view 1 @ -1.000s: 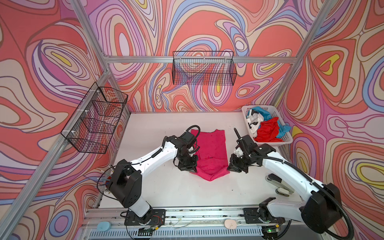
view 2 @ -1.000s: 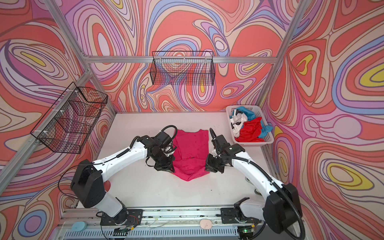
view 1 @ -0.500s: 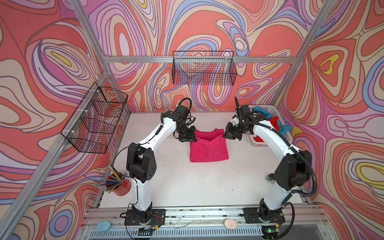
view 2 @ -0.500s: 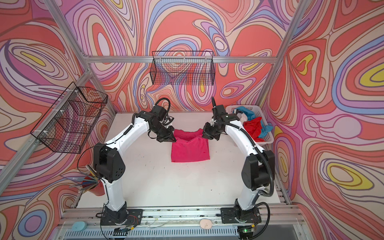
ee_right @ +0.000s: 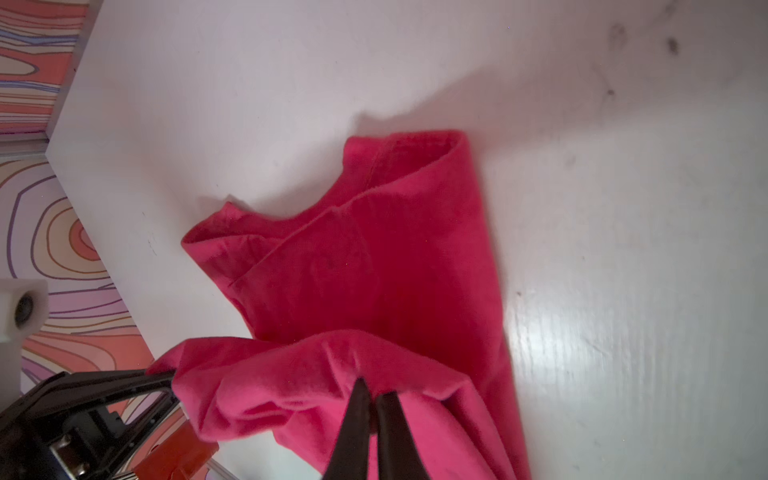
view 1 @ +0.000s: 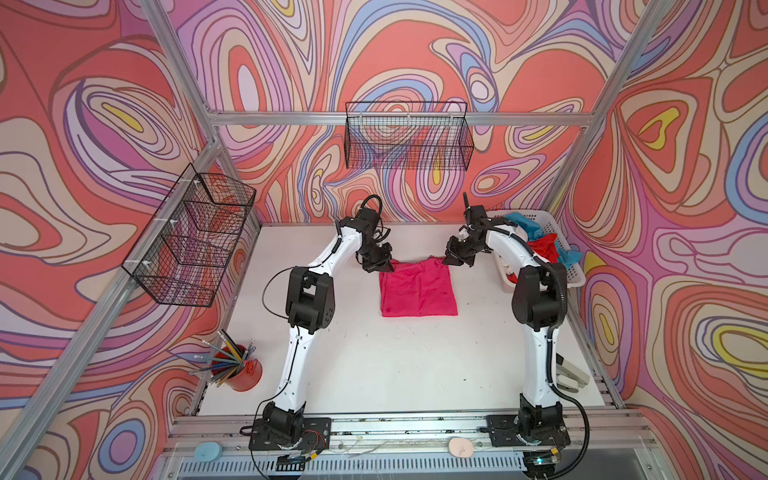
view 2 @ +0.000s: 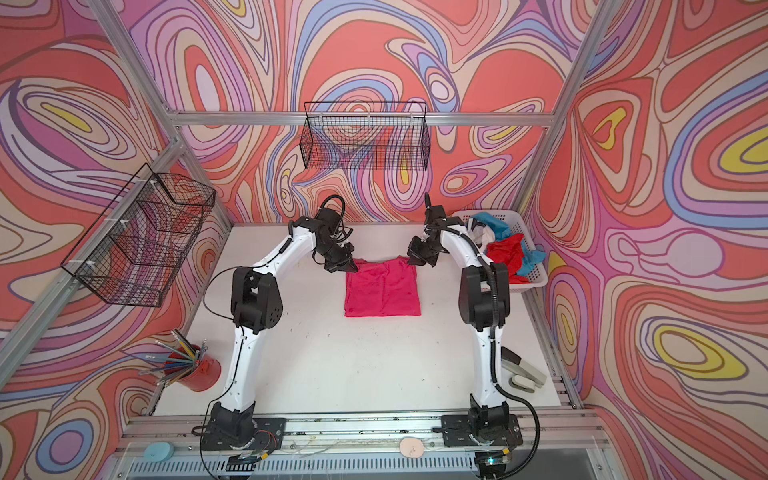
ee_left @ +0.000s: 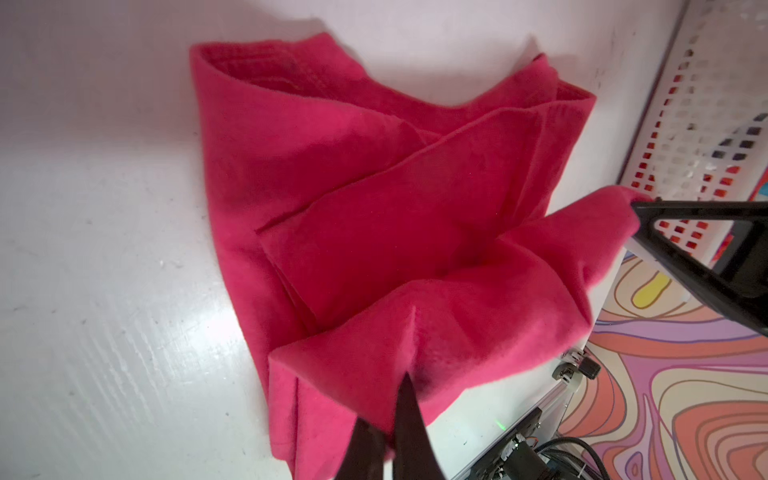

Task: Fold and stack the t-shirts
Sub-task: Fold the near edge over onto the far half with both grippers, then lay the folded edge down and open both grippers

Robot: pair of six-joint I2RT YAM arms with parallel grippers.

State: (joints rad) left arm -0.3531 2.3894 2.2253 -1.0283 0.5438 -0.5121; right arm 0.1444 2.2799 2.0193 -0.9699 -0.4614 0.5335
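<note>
Swirling red, pink, lilac and blue patterns cover the walls around us, framed by aluminium rails. A long black wire basket (view 1: 407,141) hangs on the back wall and a compartmented black wire basket (view 1: 191,241) on the left wall. We see a matte white tabletop (view 1: 395,365), lightly scuffed, with a red metal cup of pencils (view 1: 243,372) at its near left corner and a grey stapler (view 1: 571,374) at its near right edge. On the far half of the table lies the large plain magenta-pink t-shirt (view 1: 417,291), folded into a rough rectangle. We find the left gripper (view 1: 384,268) pinching its far left corner and the right gripper (view 1: 451,261) pinching its far right corner. Both have their jaws pressed together on the cloth, which both wrist views show raised a little off the table there. At the far right corner sits a white slotted plastic basket (view 1: 544,215). It holds a crumpled red t-shirt (view 1: 544,247), a teal-blue t-shirt (view 1: 521,220) and a white t-shirt with black marks (view 2: 482,237).
</note>
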